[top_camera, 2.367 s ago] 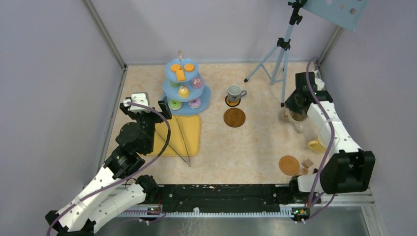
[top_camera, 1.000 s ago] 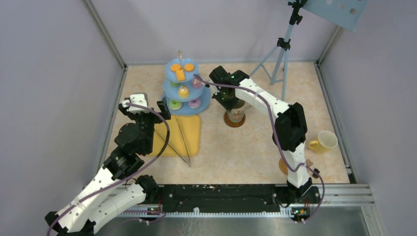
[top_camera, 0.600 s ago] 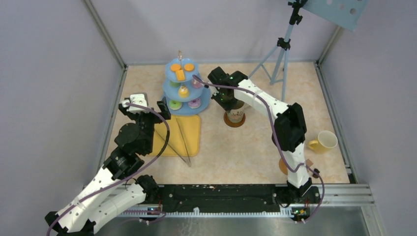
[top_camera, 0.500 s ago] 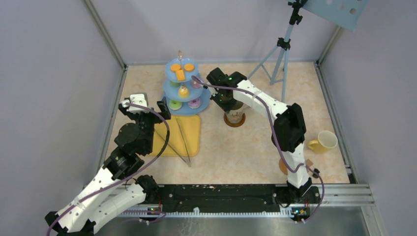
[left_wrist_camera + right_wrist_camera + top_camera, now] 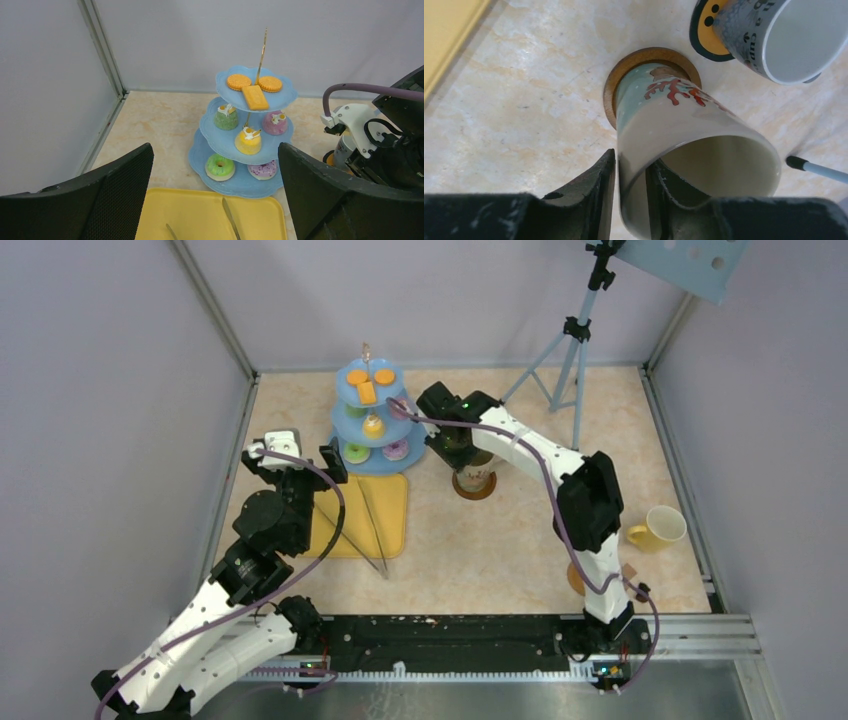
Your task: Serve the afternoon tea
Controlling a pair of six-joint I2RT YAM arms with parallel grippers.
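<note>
My right gripper (image 5: pixel 462 452) is opening at the rim of the cream mug (image 5: pixel 664 120), one finger inside and one outside. The mug, with a red coral print, has its base on a round brown coaster (image 5: pixel 616 82) in the middle of the table (image 5: pixel 474 480). The grey mug (image 5: pixel 794 40) stands just behind it on a black-and-yellow coaster (image 5: pixel 704 25). The light-blue three-tier stand (image 5: pixel 375 462) holds several pastries and biscuits (image 5: pixel 235 167). My left gripper (image 5: pixel 305 462) is open and empty over the yellow tray, facing the stand (image 5: pixel 200 155).
The flat yellow tray (image 5: pixel 390 510) with metal tongs (image 5: pixel 372 530) lies in front of the stand. A yellow mug (image 5: pixel 660 527) and another brown coaster (image 5: pixel 578 582) are at the right. A tripod (image 5: pixel 570 340) stands at the back right.
My right arm carried the cream mug from the right side across to the brown coaster in the middle. In the last second it edged slightly left. My left arm has not moved.
</note>
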